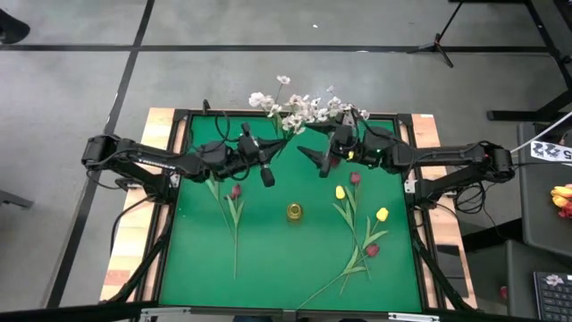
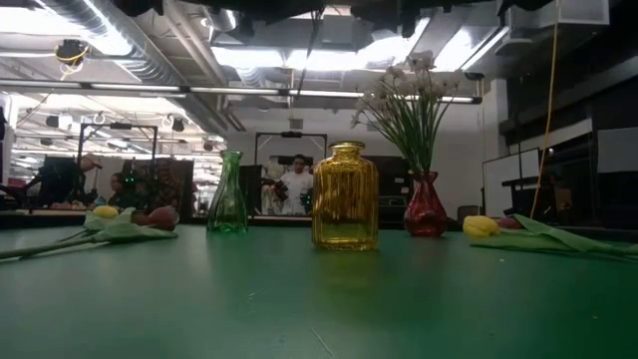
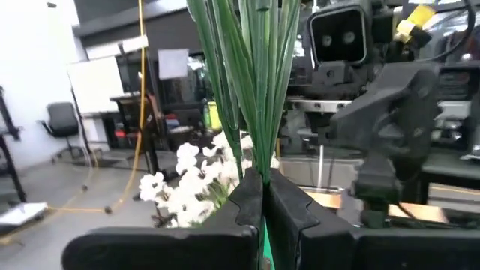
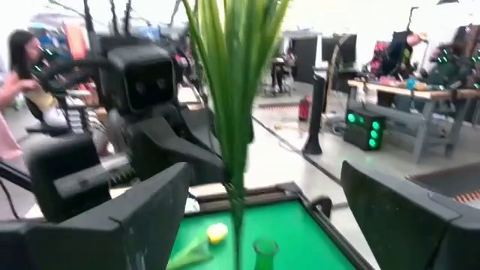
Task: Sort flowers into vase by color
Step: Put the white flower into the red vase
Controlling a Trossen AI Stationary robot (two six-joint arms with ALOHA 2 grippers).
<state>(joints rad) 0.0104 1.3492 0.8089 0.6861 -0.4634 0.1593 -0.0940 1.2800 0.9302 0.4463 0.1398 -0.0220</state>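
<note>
- The left gripper is reaching in over the far-left part of the green table; in its wrist view the fingers are pressed together, and the green stems of a separate flower bunch are held between the fingertips
- The right gripper is hovering over the far-middle part of the table with its jaws standing wide apart; in its wrist view the same bundle of stems is standing between the two fingers, touching neither
- The white blossom spray is standing upright in the red vase at the far edge of the table, as the low view shows
- The green vase and the yellow vase are standing without flowers; the yellow vase is sitting near the table centre
- One dark red tulip is lying on the table on the left side, below the left gripper
- Two yellow tulips and two dark red tulips are lying on the right side, their stems crossing
- A person is showing in the room behind the table
</note>
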